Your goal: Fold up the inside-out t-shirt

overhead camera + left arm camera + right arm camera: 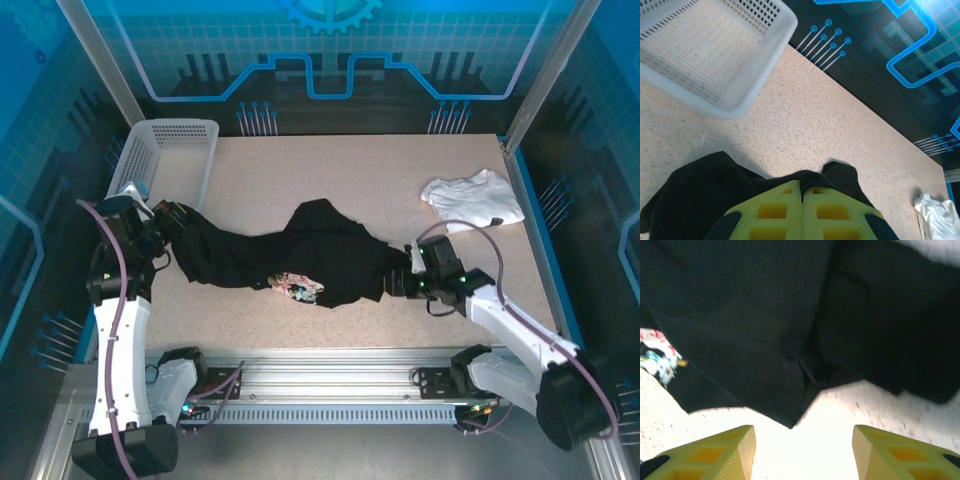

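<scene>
Yellow fingers of the right gripper point(802, 427) sit lowest in its wrist view, well apart and holding nothing; a pointed black hem lies on the worktop point(350, 170) just beyond their tips. The left gripper point(801, 186) has its fingers pressed together, with black cloth pinched under them.

From above, the inside-out t-shirt point(320, 250) lies bunched in a long, wrinkled band. One end sits just beside the near corner of the white basket point(175, 123), where the left gripper grips it. The other end lies far from the basket, at the right gripper. A scrap of floral print point(297, 288) shows midway along the near edge. A small white garment point(472, 198) lies farther still from the basket, apart from the shirt.

Likely risks: with only the basket end held, a pull would drag the whole heap and tighten the bunching. The open gripper could close on several layers or slip off the thin hem. Folding over these wrinkles would trap them.
</scene>
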{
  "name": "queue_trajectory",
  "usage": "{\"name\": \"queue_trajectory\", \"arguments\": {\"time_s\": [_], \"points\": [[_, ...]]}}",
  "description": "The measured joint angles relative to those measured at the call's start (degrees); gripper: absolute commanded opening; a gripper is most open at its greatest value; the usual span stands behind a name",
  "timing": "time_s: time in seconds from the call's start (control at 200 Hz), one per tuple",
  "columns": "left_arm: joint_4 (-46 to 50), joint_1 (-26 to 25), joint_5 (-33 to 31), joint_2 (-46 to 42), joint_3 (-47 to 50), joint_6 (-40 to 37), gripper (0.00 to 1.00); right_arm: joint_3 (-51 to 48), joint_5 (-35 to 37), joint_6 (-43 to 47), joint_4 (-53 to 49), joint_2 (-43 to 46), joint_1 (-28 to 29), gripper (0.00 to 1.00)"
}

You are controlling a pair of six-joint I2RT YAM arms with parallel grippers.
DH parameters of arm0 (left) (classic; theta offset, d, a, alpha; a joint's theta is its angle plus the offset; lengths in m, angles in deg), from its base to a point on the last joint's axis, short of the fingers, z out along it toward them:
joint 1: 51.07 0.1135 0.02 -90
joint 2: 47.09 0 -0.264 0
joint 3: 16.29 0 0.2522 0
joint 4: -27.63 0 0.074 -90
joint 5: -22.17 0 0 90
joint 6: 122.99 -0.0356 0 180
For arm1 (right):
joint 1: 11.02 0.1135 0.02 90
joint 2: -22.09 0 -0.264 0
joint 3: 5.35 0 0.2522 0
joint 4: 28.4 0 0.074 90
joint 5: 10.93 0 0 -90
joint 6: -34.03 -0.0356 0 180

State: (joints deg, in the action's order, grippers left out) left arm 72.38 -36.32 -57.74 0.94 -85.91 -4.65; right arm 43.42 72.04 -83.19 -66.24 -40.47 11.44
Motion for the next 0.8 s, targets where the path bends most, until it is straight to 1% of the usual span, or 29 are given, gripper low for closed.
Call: {"name": "queue_trajectory", "arguments": {"time_s": [0.095,0.24,0.31,0.515,0.8], "points": [[-0.85,0.00,1.79,-0.07,0.07,0.00,0.00,5.60,-0.63,1.20,3.58,-7.58,-0.50,0.53],[-2.05,0.00,3.67,-0.07,0.22,-0.17,0.00,7.28,-2.40,2.16,7.50,-13.42,-3.30,0.45],[-2.64,0.00,4.24,-0.02,0.22,-0.20,0.00,7.26,-2.84,2.43,7.80,-15.10,-3.54,0.43],[-4.13,0.00,5.49,0.70,0.87,-0.15,0.00,6.60,-5.07,2.86,9.46,-16.90,-2.14,0.43],[-4.35,0.00,6.34,1.31,1.46,-0.15,0.00,6.86,-4.81,4.15,10.08,-22.21,-2.10,0.43]]}}
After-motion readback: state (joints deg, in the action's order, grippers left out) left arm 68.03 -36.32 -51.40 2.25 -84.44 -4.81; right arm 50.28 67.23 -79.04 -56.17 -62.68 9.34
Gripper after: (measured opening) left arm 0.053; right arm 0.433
